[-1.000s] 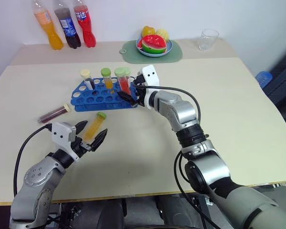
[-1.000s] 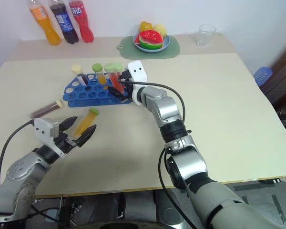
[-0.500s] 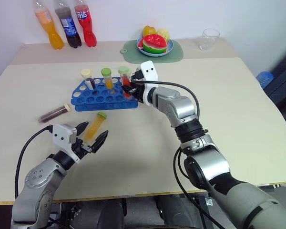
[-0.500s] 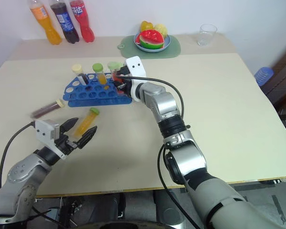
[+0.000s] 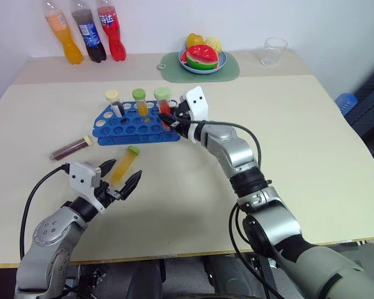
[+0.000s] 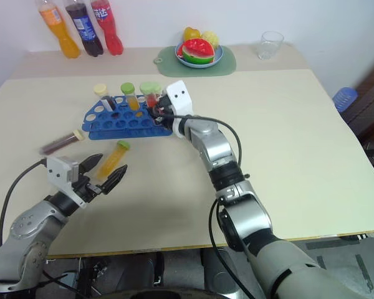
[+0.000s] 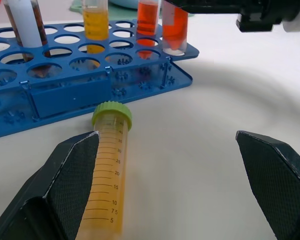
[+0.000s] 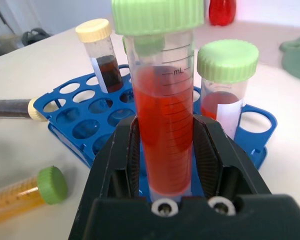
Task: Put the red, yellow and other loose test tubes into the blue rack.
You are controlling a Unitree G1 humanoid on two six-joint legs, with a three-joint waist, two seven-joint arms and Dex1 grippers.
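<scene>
The blue rack (image 5: 121, 129) stands on the table's left half and holds a dark tube with a cream cap (image 5: 114, 101), a yellow tube with a green cap (image 5: 139, 101) and a red tube (image 8: 224, 87). My right gripper (image 8: 165, 122) is shut on another red, green-capped tube (image 8: 162, 100), upright at the rack's right end. A yellow tube (image 5: 123, 165) lies on the table in front of the rack. My left gripper (image 5: 119, 175) is open at its lower end, one finger (image 7: 65, 180) beside it. A dark purple tube (image 5: 70, 148) lies left of the rack.
Three soda bottles (image 5: 84, 31) stand at the back left. A fruit plate on a green mat (image 5: 202, 62) and a clear cup (image 5: 273, 51) sit at the back. Bare tabletop (image 5: 299, 143) stretches to the right of the rack.
My right gripper's fingers, open around the red tube a second ago, have shut on it and the wrist has tilted. The left arm has kept still.
</scene>
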